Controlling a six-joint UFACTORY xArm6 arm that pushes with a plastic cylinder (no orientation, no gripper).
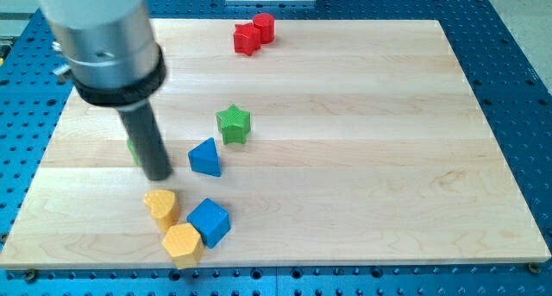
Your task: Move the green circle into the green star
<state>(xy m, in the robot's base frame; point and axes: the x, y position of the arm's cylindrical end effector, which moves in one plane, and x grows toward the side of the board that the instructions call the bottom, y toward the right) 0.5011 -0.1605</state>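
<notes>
The green star [233,123] sits on the wooden board [362,141] left of the middle. The green circle [132,148] is mostly hidden behind my dark rod; only a thin green edge shows at the rod's left side. My tip [159,176] rests on the board just below and right of that green edge, well to the left of the star. A blue triangle [205,157] lies between my tip and the star, slightly below the star.
A red star [246,40] and a red cylinder [264,27] touch each other at the view's top. Near the bottom, a yellow block [161,206], a yellow hexagon [183,242] and a blue cube [210,222] cluster together.
</notes>
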